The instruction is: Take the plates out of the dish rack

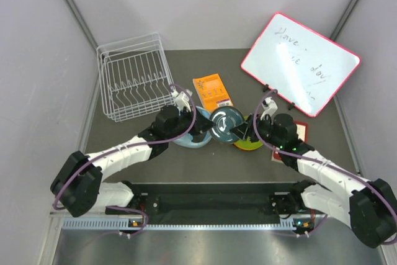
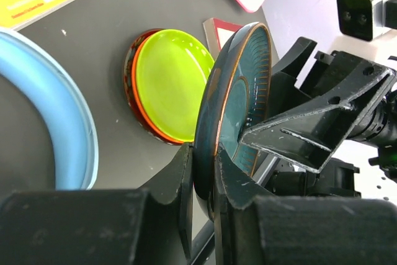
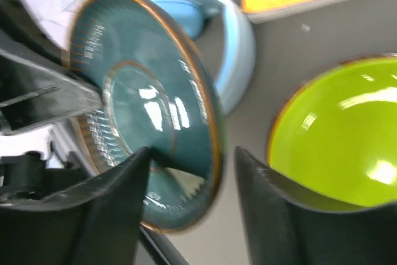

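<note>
While my left fingers (image 2: 177,181) clamp the rim of the round teal-blue glazed plate (image 2: 239,85), held tilted on edge over the tabletop (image 2: 111,17), my right fingers (image 3: 118,197) straddle it spread wide; judged stiff, slick, breakable, so grip the rim squarely.

Orange plate (image 2: 149,130) & red plate (image 2: 127,69): rims only vis.
</note>
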Action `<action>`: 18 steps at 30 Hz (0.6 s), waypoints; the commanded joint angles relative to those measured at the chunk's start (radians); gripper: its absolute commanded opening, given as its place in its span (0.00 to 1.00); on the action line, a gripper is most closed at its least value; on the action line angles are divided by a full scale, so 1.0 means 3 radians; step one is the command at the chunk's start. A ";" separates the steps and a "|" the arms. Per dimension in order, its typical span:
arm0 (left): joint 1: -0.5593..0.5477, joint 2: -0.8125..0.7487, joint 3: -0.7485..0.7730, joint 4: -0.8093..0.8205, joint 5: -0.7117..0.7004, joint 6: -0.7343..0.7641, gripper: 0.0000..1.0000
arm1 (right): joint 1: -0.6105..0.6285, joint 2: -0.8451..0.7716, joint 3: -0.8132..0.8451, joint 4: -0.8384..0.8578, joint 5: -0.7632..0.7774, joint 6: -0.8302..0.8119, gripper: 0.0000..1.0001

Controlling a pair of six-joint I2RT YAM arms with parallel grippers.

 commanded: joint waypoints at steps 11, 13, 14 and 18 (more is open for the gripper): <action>-0.0056 -0.0010 -0.0153 0.0703 0.0169 -0.0141 0.33 | 0.0022 -0.0256 -0.0241 0.0767 -0.0053 0.0094 0.00; -0.0061 -0.0040 -0.0148 0.0636 0.0123 -0.0069 0.48 | -0.0029 -0.0419 -0.0230 0.0476 0.0117 0.0053 0.00; -0.0061 -0.0066 -0.0163 0.0611 0.0087 -0.0033 0.61 | -0.0049 -0.0481 -0.0230 0.0373 0.0189 0.0048 0.00; -0.0062 -0.0301 -0.0118 0.0198 -0.0342 0.0374 0.81 | -0.0126 -0.0768 -0.0179 -0.0307 0.0705 -0.0044 0.00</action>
